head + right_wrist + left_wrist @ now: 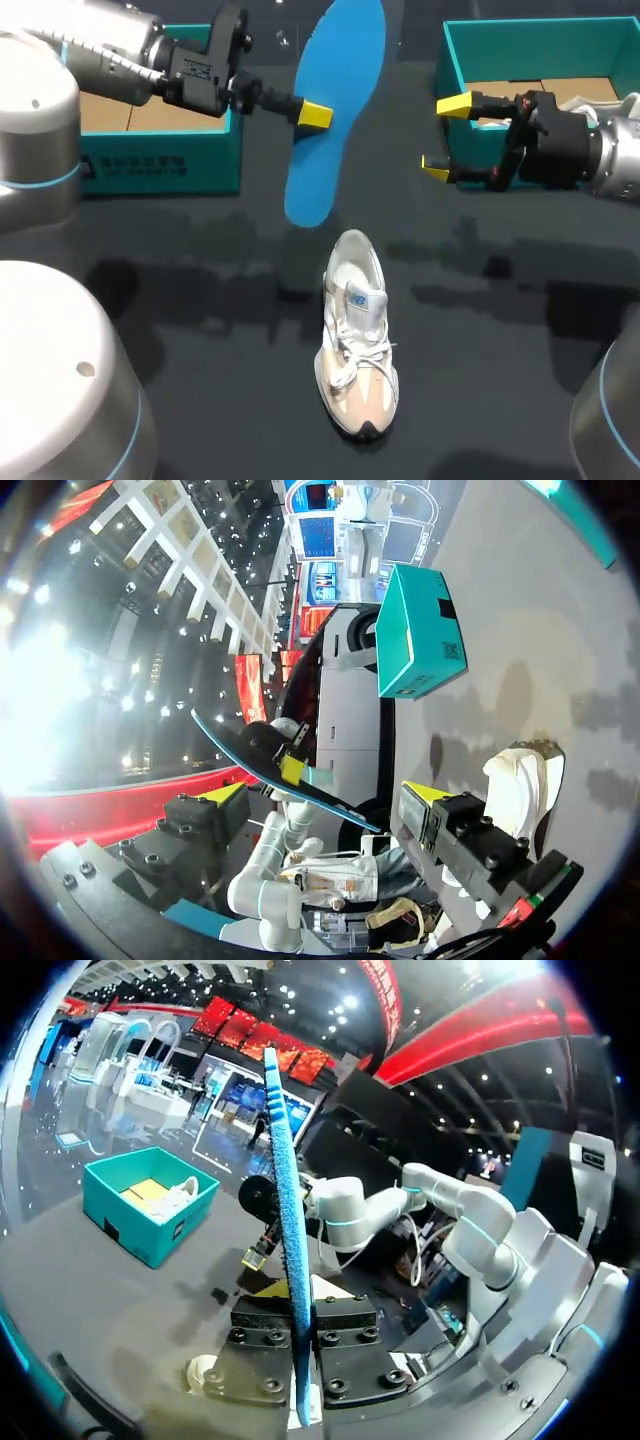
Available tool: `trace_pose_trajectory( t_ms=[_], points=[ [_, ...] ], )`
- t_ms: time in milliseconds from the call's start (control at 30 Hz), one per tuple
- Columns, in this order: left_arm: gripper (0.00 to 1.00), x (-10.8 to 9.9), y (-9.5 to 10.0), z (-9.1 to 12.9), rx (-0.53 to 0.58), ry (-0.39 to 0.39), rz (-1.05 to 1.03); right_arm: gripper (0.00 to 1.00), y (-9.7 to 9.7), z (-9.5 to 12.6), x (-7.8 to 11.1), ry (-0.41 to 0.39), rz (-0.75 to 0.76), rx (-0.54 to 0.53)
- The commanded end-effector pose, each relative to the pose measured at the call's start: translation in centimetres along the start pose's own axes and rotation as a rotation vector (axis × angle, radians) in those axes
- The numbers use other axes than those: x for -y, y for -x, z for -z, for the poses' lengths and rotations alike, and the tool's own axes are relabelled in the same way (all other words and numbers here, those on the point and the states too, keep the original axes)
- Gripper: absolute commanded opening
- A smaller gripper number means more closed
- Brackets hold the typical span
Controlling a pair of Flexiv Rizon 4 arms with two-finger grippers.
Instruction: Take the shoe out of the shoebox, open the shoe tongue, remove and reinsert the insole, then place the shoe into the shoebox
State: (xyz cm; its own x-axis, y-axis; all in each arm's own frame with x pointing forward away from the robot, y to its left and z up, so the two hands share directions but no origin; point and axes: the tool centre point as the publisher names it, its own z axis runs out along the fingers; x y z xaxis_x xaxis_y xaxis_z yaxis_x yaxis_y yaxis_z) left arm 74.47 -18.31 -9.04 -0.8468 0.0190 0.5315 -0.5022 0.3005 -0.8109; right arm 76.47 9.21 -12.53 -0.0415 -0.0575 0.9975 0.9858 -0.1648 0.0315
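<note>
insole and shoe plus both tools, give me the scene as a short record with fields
insole: blue, out of the shoe, held in the air above the table
left tool: shut on the insole
right tool: open, empty, near the teal box at right
shoe: pale, laced, upright on the table, toe toward the near edge, not held
boxes: teal box at left and teal box at right, both open-topped, at the far side
</note>
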Motion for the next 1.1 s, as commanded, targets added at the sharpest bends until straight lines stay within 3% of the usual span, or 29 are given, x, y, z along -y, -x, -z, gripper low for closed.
trace_pose_trajectory(
  t_ms=[33,100,600,1100],
  points=[
    [0.0,-0.3,0.5,-0.1,-0.094,0.068,0.563,1.0,0.0,-0.1,0.0,-0.001,-0.001,0.002],
    [0.0,-0.7,0.5,-0.4,-0.11,0.075,0.719,1.0,0.0,-0.1,0.0,-0.001,-0.001,0.002],
    [0.0,-0.7,0.5,-0.4,-0.11,0.075,0.719,1.0,0.0,-0.1,0.0,-0.001,-0.001,0.002],
    [0.0,-4.3,2.2,-3.5,-0.015,-0.173,0.96,1.0,0.0,-0.1,0.0,-0.001,-0.001,0.002]
  ],
)
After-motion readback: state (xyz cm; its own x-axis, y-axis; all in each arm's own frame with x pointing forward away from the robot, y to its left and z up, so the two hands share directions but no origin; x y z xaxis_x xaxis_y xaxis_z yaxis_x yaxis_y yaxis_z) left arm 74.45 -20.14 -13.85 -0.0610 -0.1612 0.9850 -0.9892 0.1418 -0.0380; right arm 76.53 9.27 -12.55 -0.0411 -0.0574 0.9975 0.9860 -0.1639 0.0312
